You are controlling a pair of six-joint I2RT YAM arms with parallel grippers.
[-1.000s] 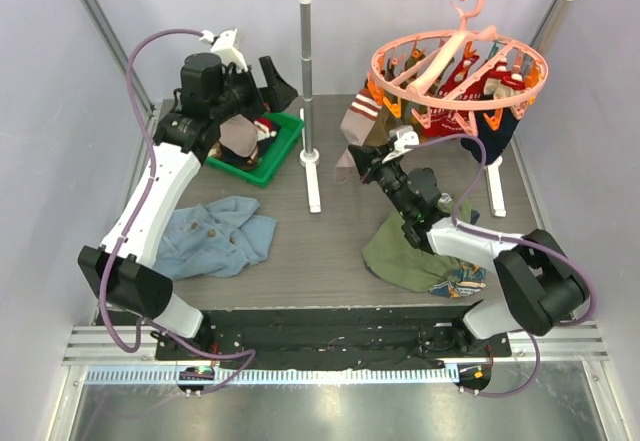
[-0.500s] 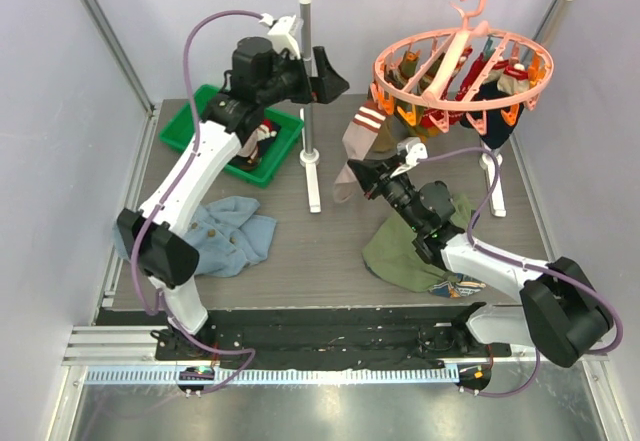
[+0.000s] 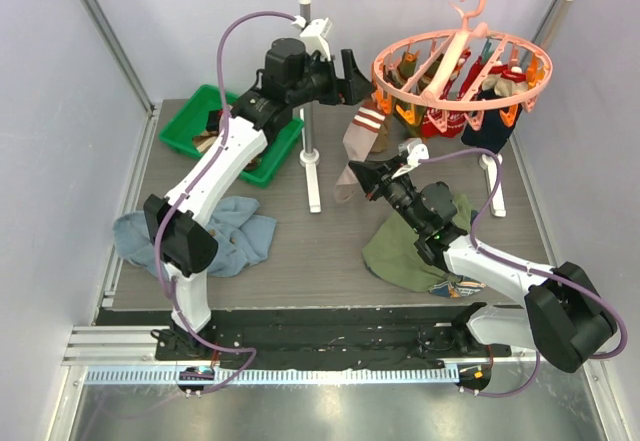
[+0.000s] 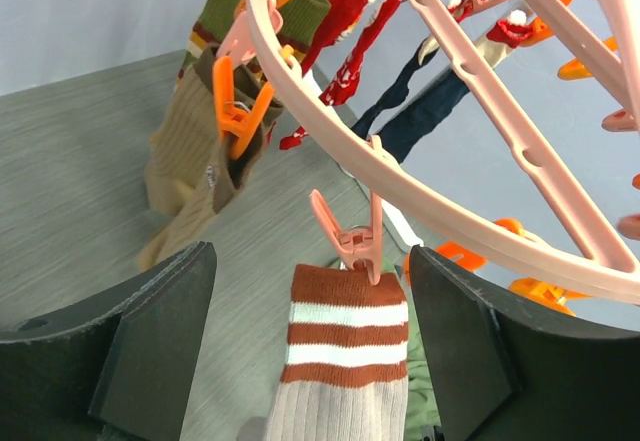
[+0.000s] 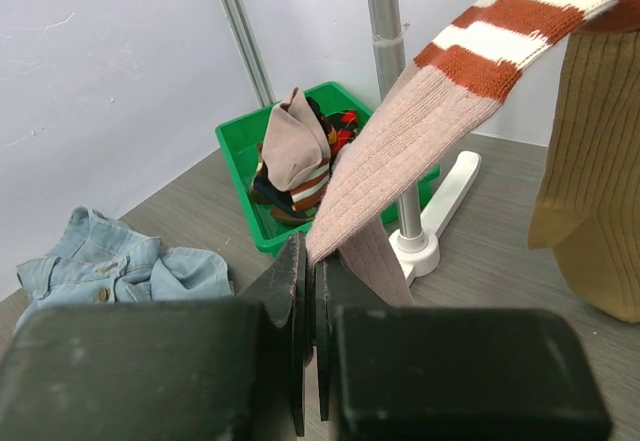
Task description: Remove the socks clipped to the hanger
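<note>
**Gripping the striped sock mid-length while wide jaws frame its cuff**

Up top, the salmon-pink hanger (image 3: 437,64) hangs by its hook from the rail stand (image 3: 305,61), and both arms are reaching in at the ring's left edge. From up there you can't read the right gripper (image 3: 357,173) properly. The right wrist view settles it: the right gripper (image 5: 308,261) has its jaws pressed together around the middle of the striped sock (image 5: 420,131).

Over to the left wrist view, which gives us what the top camera can't. The left gripper (image 4: 310,291) has its jaws spread wide, one finger either side of the rust-and-white cuff (image 4: 345,336), with a gap on both sides. A pink peg (image 4: 345,241) on the ring pins that cuff.

Direction now: the sock's long axis slants, cuff high at the peg, leg down and left toward the closed jaws. It looks stretched straight.

More socks (image 4: 345,31) hang round the ring, red, navy and a tan ribbed one (image 4: 190,181). Behind the stand, the right wrist view shows a green tray (image 5: 240,141) holding loose socks, with a denim garment (image 5: 120,261) just beside it.
</note>
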